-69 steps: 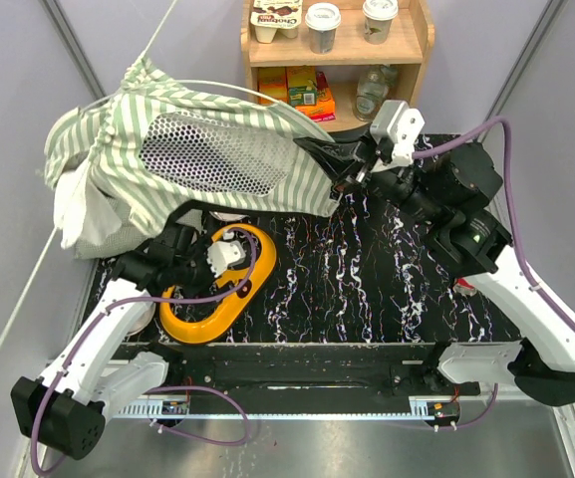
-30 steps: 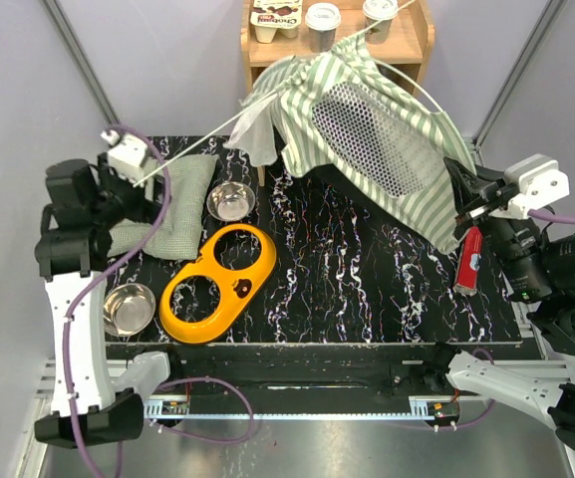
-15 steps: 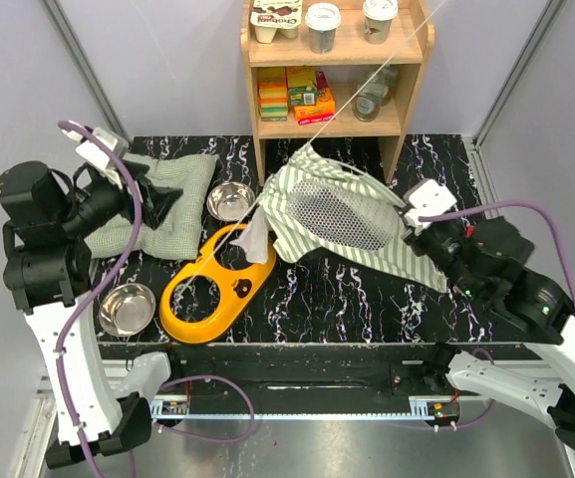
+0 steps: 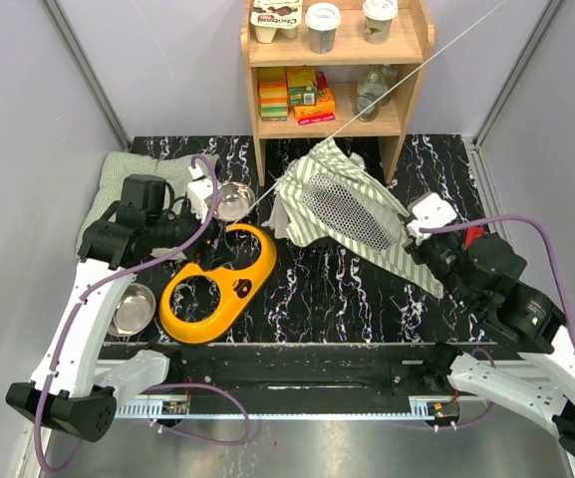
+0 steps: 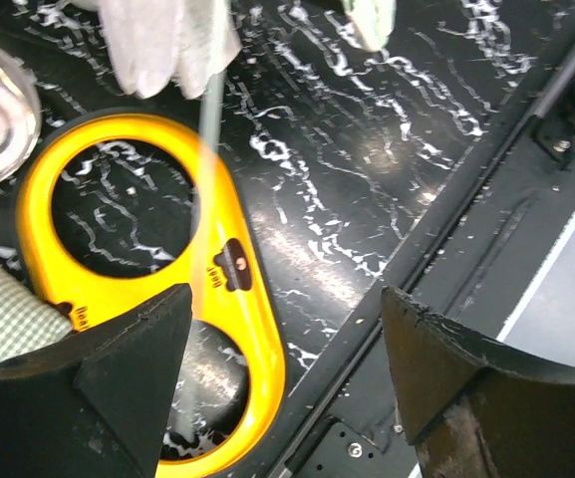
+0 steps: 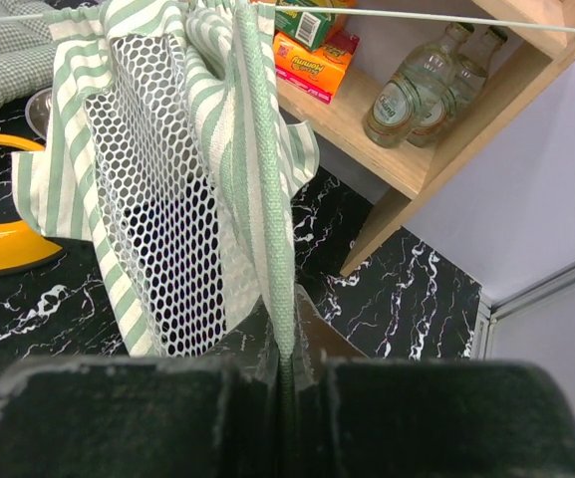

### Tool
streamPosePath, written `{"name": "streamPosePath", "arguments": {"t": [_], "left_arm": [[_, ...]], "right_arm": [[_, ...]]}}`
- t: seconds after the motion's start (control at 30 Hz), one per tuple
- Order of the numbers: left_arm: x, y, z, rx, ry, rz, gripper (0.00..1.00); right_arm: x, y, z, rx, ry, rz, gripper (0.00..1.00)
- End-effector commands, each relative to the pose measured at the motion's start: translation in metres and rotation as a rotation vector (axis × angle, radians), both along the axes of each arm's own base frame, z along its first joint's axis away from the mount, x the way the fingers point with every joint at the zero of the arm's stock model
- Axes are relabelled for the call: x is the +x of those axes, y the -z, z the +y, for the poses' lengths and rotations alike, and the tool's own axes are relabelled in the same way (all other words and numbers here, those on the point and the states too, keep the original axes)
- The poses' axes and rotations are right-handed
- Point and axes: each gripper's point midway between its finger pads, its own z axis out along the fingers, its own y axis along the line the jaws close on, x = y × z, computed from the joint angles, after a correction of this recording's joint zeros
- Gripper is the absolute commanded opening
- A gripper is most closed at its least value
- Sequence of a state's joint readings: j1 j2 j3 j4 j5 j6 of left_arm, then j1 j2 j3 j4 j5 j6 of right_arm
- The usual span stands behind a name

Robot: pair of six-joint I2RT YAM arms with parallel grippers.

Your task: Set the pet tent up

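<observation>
Near right, the right gripper [image 6: 285,370] pinches the woven green hem of the pet tent [image 4: 342,204], a crumpled sage-and-white striped cloth with a honeycomb mesh panel, draped right of the table's middle. The left gripper [image 5: 285,299] has its fingers spread over the glossy yellow bowl holder [image 4: 225,282], clear of the fabric. The tent's thin white pole [image 4: 367,112] slants far-right past the wooden shelf [image 4: 387,149].

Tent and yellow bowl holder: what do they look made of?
The tent looks like woven fabric: matte green-and-white stripes that drape and fold. Its panel is a soft white hexagonal mesh. The holder is probably moulded plastic: smooth, slightly glossy, rigid rounded edges.
</observation>
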State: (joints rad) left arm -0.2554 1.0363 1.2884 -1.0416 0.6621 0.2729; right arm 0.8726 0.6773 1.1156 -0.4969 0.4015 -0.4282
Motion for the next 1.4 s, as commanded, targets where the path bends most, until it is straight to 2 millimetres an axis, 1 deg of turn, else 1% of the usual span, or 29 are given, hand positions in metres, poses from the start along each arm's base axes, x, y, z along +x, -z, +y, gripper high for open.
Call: {"name": "streamPosePath", "arguments": {"t": [0.0,0.13,0.2,0.3,0.37,0.4,0.43,0.47,0.5,0.53,0.57,0.6,0.63,0.67,0.7,0.73,0.77,0.8,0.83,0.87,0.93,1.0,1.07,1.13,1.2,1.27,1.3,1.37], "left_arm": [[0.029,-0.012,0.007,0.037,-0.065,-0.15,0.78],[0.032,-0.002,0.001,0.023,-0.036,-0.126,0.67],[0.034,0.009,0.001,0.034,-0.028,-0.107,0.58],[0.038,0.022,0.001,0.058,-0.022,-0.08,0.57],[0.047,0.027,0.006,0.09,-0.044,-0.09,0.57],[0.05,0.028,0.007,0.099,-0.056,-0.095,0.53],[0.052,0.028,0.007,0.1,-0.057,-0.1,0.44],[0.053,0.028,0.006,0.097,-0.056,-0.1,0.32],[0.052,0.027,0.004,0.084,-0.05,-0.095,0.17],[0.05,0.025,0.002,0.069,-0.044,-0.089,0.04],[0.049,0.023,0.0,0.055,-0.046,-0.082,0.0],[0.046,0.02,-0.003,0.033,-0.041,-0.075,0.0],[0.044,0.016,-0.005,0.015,-0.041,-0.072,0.0],[0.043,0.011,-0.006,-0.001,-0.049,-0.077,0.0],[0.044,0.008,-0.006,-0.011,-0.067,-0.081,0.0],[0.045,0.004,-0.006,-0.019,-0.091,-0.092,0.0],[0.046,-0.001,-0.005,-0.025,-0.112,-0.114,0.0],[0.046,-0.004,-0.007,-0.034,-0.121,-0.132,0.0],[0.045,-0.008,-0.009,-0.047,-0.128,-0.139,0.0],[0.044,-0.011,-0.01,-0.057,-0.133,-0.139,0.0],[0.046,-0.013,-0.013,-0.065,-0.145,-0.125,0.0],[0.05,-0.012,-0.016,-0.058,-0.151,-0.126,0.0],[0.053,-0.01,-0.021,-0.045,-0.15,-0.137,0.0],[0.055,-0.007,-0.026,-0.04,-0.146,-0.136,0.0],[0.056,-0.005,-0.032,-0.038,-0.138,-0.134,0.0],[0.057,-0.005,-0.038,-0.036,-0.13,-0.136,0.0],[0.056,-0.005,-0.04,-0.036,-0.125,-0.134,0.0],[0.055,-0.006,-0.046,-0.031,-0.112,-0.139,0.0]], "right_arm": [[-0.001,-0.03,-0.002,0.129,0.009,-0.079,0.0],[-0.002,-0.027,-0.005,0.134,0.018,-0.077,0.0],[-0.002,-0.026,-0.005,0.133,0.02,-0.074,0.0],[0.0,-0.023,-0.003,0.129,0.02,-0.065,0.0],[0.001,-0.021,-0.001,0.127,0.019,-0.058,0.0],[0.001,-0.021,-0.001,0.125,0.017,-0.057,0.0],[0.001,-0.02,-0.001,0.125,0.02,-0.055,0.0],[0.002,-0.02,-0.001,0.126,0.023,-0.052,0.0],[0.002,-0.019,-0.001,0.128,0.029,-0.048,0.0],[0.003,-0.018,-0.002,0.132,0.039,-0.045,0.0],[0.006,-0.016,-0.003,0.136,0.056,-0.036,0.0],[0.009,-0.014,-0.003,0.141,0.081,-0.022,0.0],[0.013,-0.009,-0.006,0.137,0.119,-0.001,0.02],[0.018,-0.004,-0.005,0.132,0.149,0.025,0.18],[0.021,0.0,-0.007,0.134,0.186,0.053,0.38],[0.024,0.005,-0.006,0.138,0.209,0.086,0.61],[0.026,0.01,-0.003,0.135,0.221,0.12,0.76],[0.026,0.011,0.0,0.153,0.222,0.15,0.87],[0.025,0.007,0.006,0.178,0.203,0.173,0.97],[0.023,0.004,0.011,0.206,0.186,0.196,0.99],[0.018,-0.006,0.018,0.267,0.147,0.217,0.99],[0.015,-0.018,0.018,0.32,0.133,0.212,0.99],[0.014,-0.025,0.016,0.34,0.136,0.196,0.99],[0.016,-0.028,0.02,0.349,0.126,0.191,1.0],[0.017,-0.028,0.043,0.389,0.056,0.239,0.94],[0.016,-0.026,0.079,0.437,-0.056,0.323,0.89],[0.012,-0.026,0.099,0.471,-0.126,0.374,0.88],[0.011,-0.019,0.135,0.557,-0.218,0.48,0.83]]}}
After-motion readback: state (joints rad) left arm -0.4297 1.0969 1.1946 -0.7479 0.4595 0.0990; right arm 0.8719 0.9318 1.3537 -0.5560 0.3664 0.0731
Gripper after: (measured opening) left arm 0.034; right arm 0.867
